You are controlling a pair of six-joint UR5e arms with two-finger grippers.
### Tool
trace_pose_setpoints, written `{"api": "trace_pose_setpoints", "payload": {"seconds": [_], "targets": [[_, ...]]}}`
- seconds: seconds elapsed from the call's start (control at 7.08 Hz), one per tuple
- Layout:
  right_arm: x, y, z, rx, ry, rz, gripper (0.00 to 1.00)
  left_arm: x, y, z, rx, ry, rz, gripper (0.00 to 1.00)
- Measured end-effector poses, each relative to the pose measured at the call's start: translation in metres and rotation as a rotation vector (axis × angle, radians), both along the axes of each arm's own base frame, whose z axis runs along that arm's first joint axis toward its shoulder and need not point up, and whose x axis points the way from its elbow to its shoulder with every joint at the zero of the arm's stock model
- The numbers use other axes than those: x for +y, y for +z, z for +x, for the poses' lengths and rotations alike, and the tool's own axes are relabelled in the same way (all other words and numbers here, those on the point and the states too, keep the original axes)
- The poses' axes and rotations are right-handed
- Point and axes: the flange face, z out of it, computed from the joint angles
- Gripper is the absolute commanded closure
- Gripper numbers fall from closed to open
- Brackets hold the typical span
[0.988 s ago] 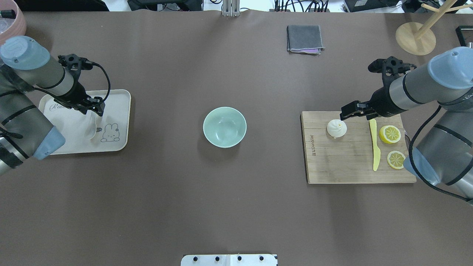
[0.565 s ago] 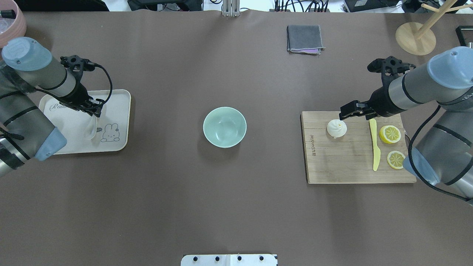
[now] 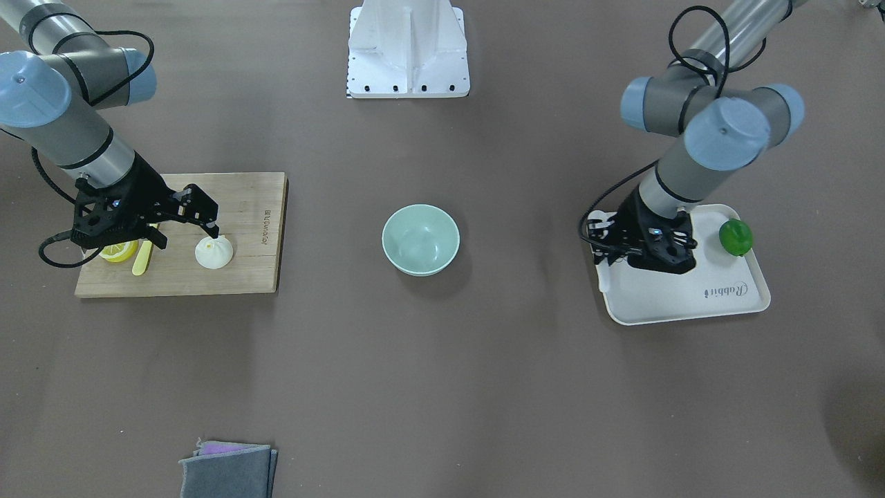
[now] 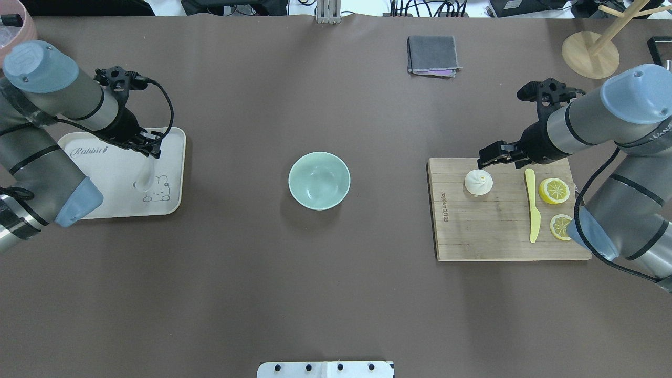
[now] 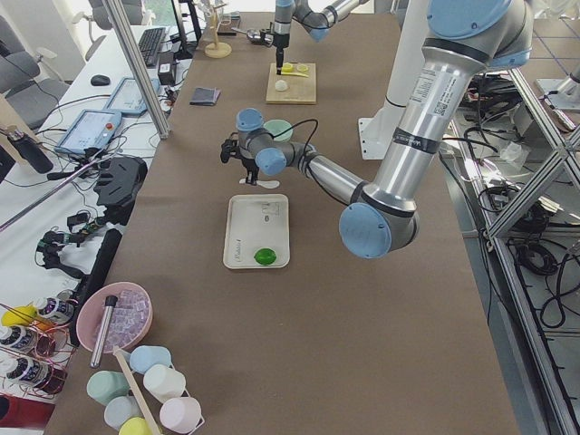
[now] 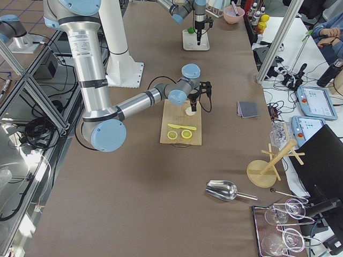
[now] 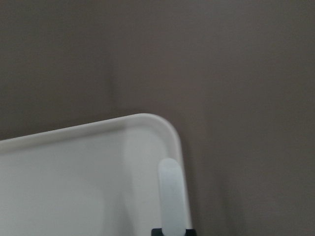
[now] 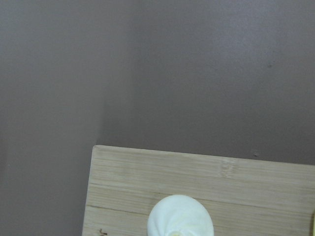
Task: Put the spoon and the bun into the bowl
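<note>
The left gripper [image 4: 152, 151] grips the spoon [image 4: 146, 177] near its middle, above a corner of the tray [image 4: 105, 206]. The right gripper [image 4: 493, 159] hangs spread apart just over the bun [image 4: 478, 182], which lies on the wooden board [image 4: 488, 231].

The bowl [image 4: 319, 181] looks glossy, the board [image 4: 483, 231] wooden, the table [image 4: 315, 294] matt.
</note>
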Motion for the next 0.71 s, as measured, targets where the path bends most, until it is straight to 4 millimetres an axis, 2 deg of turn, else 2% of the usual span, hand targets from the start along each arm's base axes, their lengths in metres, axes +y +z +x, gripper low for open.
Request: {"api": "trace_pose_setpoints", "payload": {"seconds": [0.14,0.28,0.42,0.56,0.71], "targets": [[-0.003,0.004,-0.012,0.014,0.0,-0.003,0.17,0.013,-0.046,0.034,0.05,-0.007,-0.014,1.0],[-0.004,0.01,-0.022,0.029,-0.003,-0.008,0.26,0.024,-0.08,0.06,0.08,-0.018,-0.014,1.0],[-0.003,0.015,-0.029,0.039,-0.01,-0.012,0.41,0.028,-0.106,0.08,0.1,-0.021,-0.006,1.0],[0.0,0.018,-0.034,0.043,-0.017,-0.015,0.62,0.026,-0.128,0.095,0.115,-0.02,0.003,1.0],[0.001,0.019,-0.036,0.044,-0.023,-0.017,0.87,0.021,-0.143,0.107,0.12,-0.022,0.01,1.0]]}}
